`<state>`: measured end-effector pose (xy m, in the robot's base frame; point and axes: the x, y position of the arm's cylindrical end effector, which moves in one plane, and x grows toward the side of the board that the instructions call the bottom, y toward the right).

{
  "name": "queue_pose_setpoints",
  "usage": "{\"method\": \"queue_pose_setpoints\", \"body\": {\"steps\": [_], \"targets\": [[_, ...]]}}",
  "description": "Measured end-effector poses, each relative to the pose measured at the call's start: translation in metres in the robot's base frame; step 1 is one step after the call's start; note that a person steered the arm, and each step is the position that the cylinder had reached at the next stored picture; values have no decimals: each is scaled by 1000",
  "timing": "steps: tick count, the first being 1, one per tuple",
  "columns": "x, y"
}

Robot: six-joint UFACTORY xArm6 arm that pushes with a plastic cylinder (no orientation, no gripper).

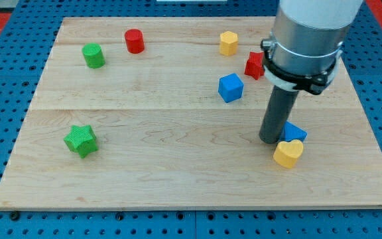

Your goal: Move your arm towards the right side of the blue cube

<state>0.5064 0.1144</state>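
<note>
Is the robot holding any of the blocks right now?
No, nothing is held. My tip is a bare rod that only pushes; it stands beside the blue triangular block and yellow heart, below-right of the blue cube.

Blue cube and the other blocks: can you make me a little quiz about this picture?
1. True or false: my tip touches the blue cube.
2. Which block lies nearest the view's left edge? A) green star B) red cylinder C) yellow heart
3. Fill in: the block beside the yellow heart, partly hidden by the rod, is coloured ____.

Key: 1 false, the tip stands apart, toward the view's bottom right; 2 A; 3 blue.
</note>
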Motion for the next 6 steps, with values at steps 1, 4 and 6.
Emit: {"method": "queue_pose_setpoints", "body": {"steps": [1, 4, 6], "targets": [[0, -27], [-75, -29], [-80, -19]]}}
